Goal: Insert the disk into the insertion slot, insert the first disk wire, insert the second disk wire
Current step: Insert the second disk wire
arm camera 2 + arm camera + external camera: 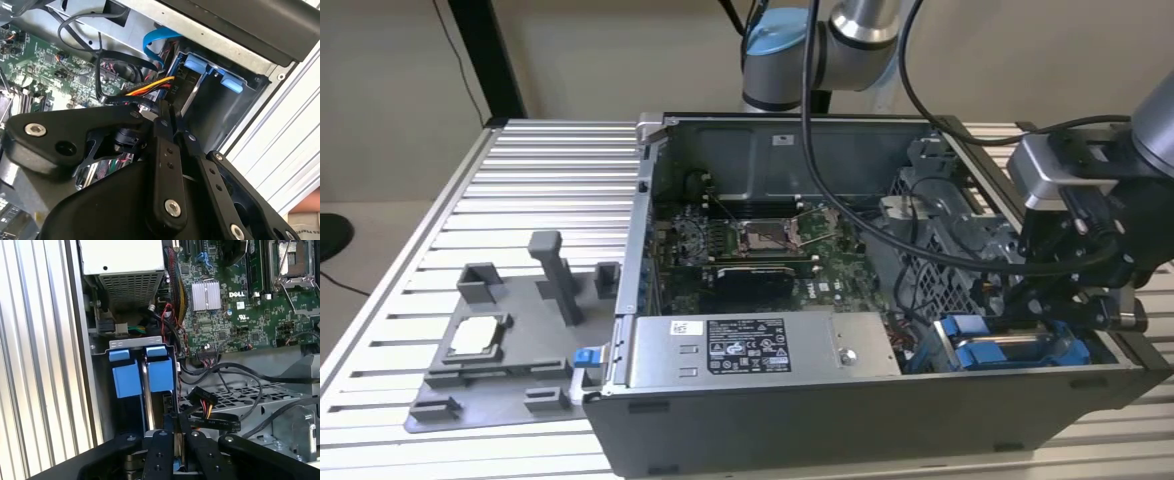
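- I see a large black-and-white printed label (pixel 750 347) on the top face of the grey power-supply box (pixel 854 350) in the exterior view; its lines are too fine for me to make out.
- A small white barcode sticker (pixel 683 327) sits just beside that label, on the same box.
- A small white sticker (pixel 783 138) stands on the inner back wall of the computer case (pixel 720 145); I cannot read it.
- In the first wrist view, white lettering (pixel 239 294) is printed on the green circuit board (pixel 260 325), next to the silver heat sink (pixel 206 295).
- In the second wrist view, tiny white characters (pixel 167 89) mark a black cable plug (pixel 172 92).
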### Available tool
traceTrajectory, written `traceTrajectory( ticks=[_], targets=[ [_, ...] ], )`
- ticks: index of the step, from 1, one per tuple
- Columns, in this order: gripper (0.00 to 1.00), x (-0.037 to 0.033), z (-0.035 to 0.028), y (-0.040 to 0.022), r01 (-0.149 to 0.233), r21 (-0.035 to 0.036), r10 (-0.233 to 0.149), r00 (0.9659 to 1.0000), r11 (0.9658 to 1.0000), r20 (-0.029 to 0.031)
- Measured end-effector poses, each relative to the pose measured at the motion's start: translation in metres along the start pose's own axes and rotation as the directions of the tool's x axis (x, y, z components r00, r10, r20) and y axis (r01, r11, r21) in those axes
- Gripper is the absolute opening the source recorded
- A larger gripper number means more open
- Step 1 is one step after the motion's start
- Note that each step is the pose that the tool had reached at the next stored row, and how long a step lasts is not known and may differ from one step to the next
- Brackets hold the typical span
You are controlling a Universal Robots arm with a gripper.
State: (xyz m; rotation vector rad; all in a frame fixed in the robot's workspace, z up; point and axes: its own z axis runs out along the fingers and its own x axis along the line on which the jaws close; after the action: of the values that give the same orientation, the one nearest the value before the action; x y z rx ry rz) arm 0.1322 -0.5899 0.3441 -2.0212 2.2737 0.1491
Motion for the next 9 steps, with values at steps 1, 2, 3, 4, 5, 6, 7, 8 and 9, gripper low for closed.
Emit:
traceTrajectory(
  ticks=[1,2,3,4,5,6,7,8,9],
  targets=[
    [0.0,0.0001,0.0001,0.0,0.002,-0.0003,-0.002,1.0,1.0,0.0001],
    [0.0,0.0001,0.0001,0.0,0.004,-0.0005,-0.004,1.0,1.0,0.0001],
    [0.0,0.0001,0.0002,0.0,0.006,-0.0008,-0.006,1.0,1.0,0.0],
    [0.0,0.0002,0.0002,0.0,0.008,-0.001,-0.008,1.0,1.0,0.0],
    [0.0,0.0002,0.0003,0.0,0.01,-0.0013,-0.01,1.0,1.0,-0.0001],
    [0.0,0.0002,0.0003,0.0,0.012,-0.0015,-0.012,0.9999,0.9999,-0.0003],
    [0.0,0.0003,0.0003,-0.0001,0.013,-0.0018,-0.013,0.9999,0.9999,-0.0004],
    [0.0,0.0003,0.0004,-0.0001,0.015,-0.002,-0.015,0.9999,0.9999,-0.0003],
    [0.0,0.0003,0.0005,-0.0001,0.017,-0.0024,-0.017,0.9998,0.9998,-0.0002]
  ],
)
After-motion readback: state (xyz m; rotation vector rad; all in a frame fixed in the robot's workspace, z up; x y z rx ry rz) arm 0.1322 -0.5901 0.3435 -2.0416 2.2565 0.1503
